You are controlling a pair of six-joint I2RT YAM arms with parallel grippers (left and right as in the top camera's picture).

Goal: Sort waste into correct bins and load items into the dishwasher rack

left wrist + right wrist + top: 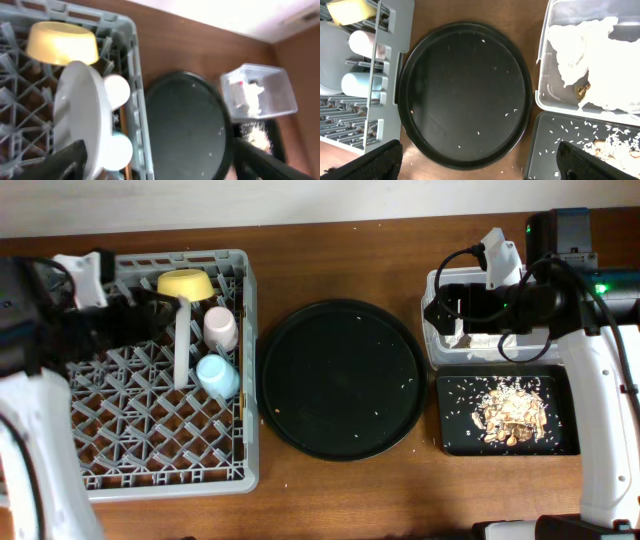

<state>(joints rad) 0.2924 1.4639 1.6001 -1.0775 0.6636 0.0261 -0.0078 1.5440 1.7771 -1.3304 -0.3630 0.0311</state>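
The grey dishwasher rack fills the left. In it are the yellow bowl, the pink cup, the blue cup and the pale plate standing on edge. My left gripper hovers over the rack's back part, open and empty, with the plate by its left finger. My right gripper is open and empty above the clear tub, which holds the white napkin. Food scraps lie in the shallow black tray. The chopsticks lie in the rack, along its right side.
A large round black tray with a few rice grains lies between the rack and the bins. The clear tub and round tray also show in the wrist views. Bare wooden table runs along the front edge.
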